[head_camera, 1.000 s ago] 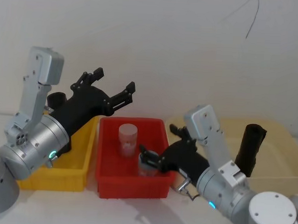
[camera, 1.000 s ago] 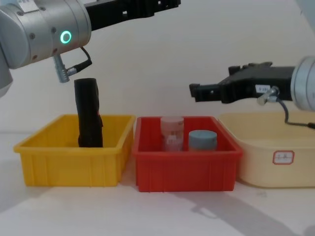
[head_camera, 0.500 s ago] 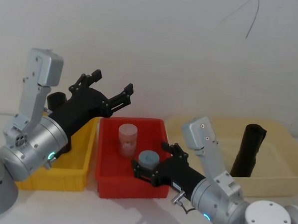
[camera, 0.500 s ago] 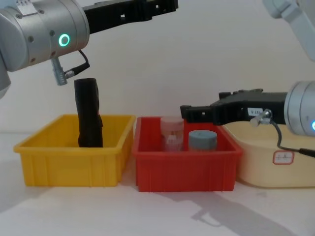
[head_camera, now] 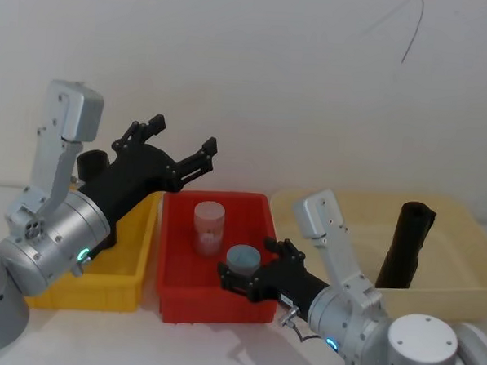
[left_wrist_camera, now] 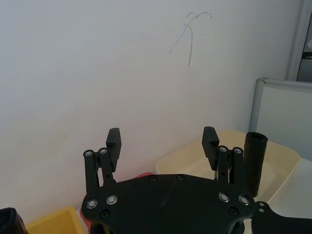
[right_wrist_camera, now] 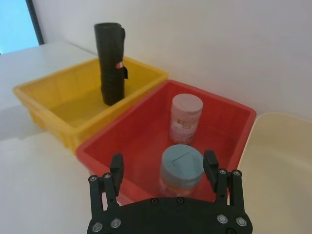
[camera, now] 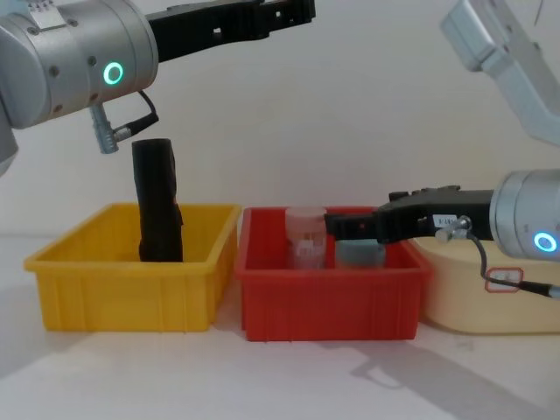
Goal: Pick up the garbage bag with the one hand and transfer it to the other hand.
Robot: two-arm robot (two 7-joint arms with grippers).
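A tall black roll with a small red mark stands upright in the yellow bin [camera: 131, 289]. I also see the black roll [camera: 157, 201] from the chest, and its top [head_camera: 88, 162] peeks out behind my left arm. My left gripper [head_camera: 185, 134], on the green-ringed arm, hangs open high above the yellow and red bins, well clear of the roll. The left gripper [left_wrist_camera: 162, 136] holds nothing. My right gripper [right_wrist_camera: 164, 163], on the blue-ringed arm, is open and low at the red bin's front, beside the grey-topped garbage bag.
The red bin [camera: 324, 302] holds a pink jar [camera: 304, 236] and the grey-topped garbage bag. A second black roll [head_camera: 408, 244] leans in the beige tub [head_camera: 458, 288] on the right. A wall stands close behind the bins.
My right gripper has dropped and drawn back to the front of the red bin, level with the garbage bag. The left arm has barely moved.
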